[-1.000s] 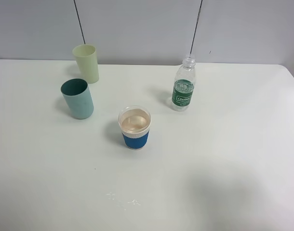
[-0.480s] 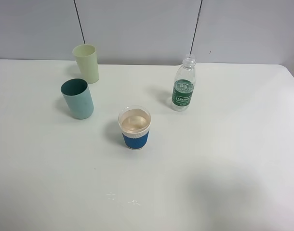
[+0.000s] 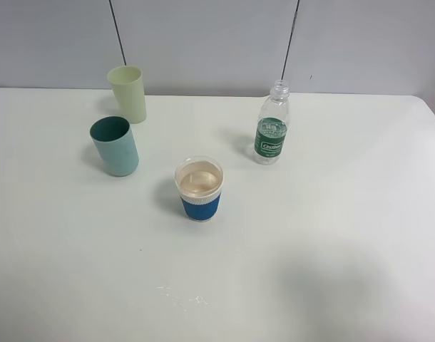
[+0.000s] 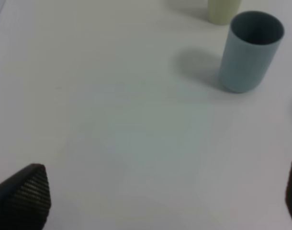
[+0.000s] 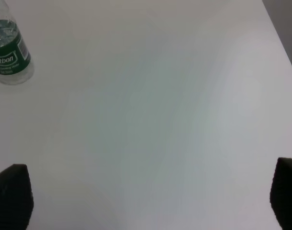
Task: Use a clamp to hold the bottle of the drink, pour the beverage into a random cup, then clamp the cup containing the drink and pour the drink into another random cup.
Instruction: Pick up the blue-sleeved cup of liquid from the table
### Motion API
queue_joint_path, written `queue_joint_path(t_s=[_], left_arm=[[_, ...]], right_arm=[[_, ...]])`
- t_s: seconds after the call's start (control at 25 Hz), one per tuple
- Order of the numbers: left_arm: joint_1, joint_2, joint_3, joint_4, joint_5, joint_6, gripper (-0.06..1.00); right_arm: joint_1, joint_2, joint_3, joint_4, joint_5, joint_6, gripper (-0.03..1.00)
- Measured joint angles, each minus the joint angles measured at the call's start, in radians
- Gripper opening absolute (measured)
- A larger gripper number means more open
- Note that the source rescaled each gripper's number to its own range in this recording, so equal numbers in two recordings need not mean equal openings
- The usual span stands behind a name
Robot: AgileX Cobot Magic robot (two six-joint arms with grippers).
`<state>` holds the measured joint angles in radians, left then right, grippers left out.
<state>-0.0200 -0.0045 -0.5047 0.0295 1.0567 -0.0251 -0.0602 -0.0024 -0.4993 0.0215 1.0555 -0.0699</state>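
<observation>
Overhead and wrist views of a white table bearing the pouring set. The left gripper and right gripper both hang above bare tabletop with jaws spread wide, empty and touching nothing. The uncapped clear bottle with a green label stands upright toward the rear right. Its fill level cannot be read. Being thin-walled and apparently light, it could tip or buckle under an off-centre or hard squeeze. The teal cup and pale green cup stand close together at rear left, so a pour aimed at one risks knocking the other with cup or jaw. The blue-sleeved cup near the centre appears to be empty, with a pale brown inside. A sudden lift, or a grip set above the sleeve, could slop drink over once it is filled. Small white scuffs lie near the front edge.
</observation>
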Motion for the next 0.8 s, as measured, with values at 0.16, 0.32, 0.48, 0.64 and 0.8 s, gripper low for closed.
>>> queue_joint_path(t_s=[0.16,0.32,0.48,0.64,0.8], left_arm=[[0.0,0.0,0.0,0.0,0.0,0.0,1.0],[0.0,0.0,0.0,0.0,0.0,0.0,1.0],[0.0,0.0,0.0,0.0,0.0,0.0,1.0],[0.0,0.0,0.0,0.0,0.0,0.0,1.0],[0.0,0.0,0.0,0.02,0.0,-0.018,1.0]], right_arm=[[0.0,0.0,0.0,0.0,0.0,0.0,1.0],[0.0,0.0,0.0,0.0,0.0,0.0,1.0],[0.0,0.0,0.0,0.0,0.0,0.0,1.0],[0.0,0.0,0.0,0.0,0.0,0.0,1.0],[0.0,0.0,0.0,0.0,0.0,0.0,1.0]])
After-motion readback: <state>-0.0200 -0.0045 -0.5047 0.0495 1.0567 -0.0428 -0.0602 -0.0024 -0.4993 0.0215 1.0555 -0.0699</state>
